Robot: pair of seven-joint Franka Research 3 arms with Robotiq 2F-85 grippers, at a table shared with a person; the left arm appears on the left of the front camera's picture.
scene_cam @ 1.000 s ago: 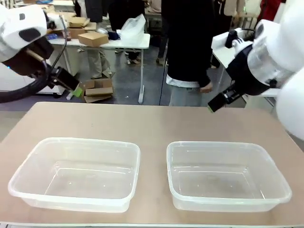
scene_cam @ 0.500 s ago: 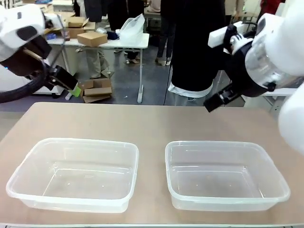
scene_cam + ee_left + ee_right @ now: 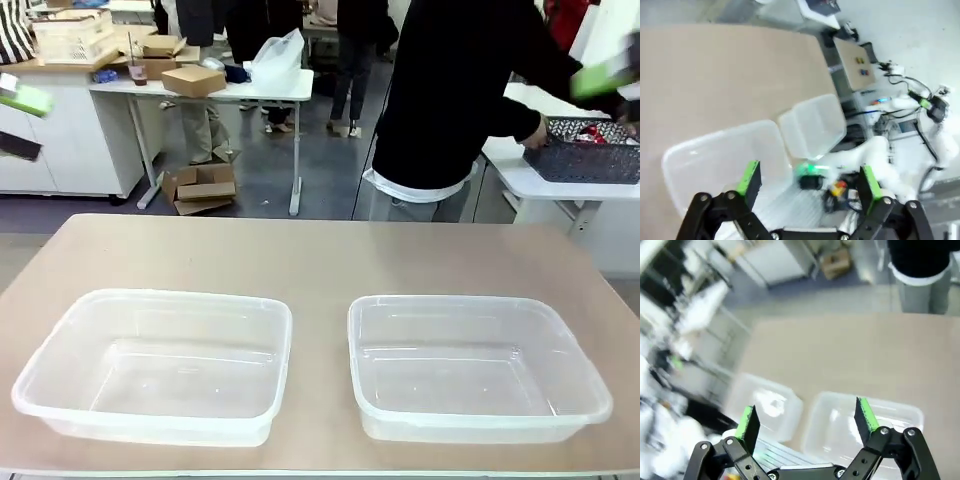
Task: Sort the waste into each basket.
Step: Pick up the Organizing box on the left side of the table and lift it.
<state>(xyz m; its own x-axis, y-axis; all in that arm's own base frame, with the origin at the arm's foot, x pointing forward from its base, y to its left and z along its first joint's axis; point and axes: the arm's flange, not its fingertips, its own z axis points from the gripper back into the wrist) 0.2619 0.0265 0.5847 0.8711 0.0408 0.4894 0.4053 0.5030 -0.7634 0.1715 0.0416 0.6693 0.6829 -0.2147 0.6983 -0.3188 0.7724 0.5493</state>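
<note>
Two clear tubs, left tub and right tub, sit low in frame; cans in grey basket upper right. Left gripper and right gripper jaws apart, holding nothing

two clear tubs, empty, side by side

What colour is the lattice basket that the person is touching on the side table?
Dark grey; the lattice basket shows best in the front view, at the right edge.
</note>
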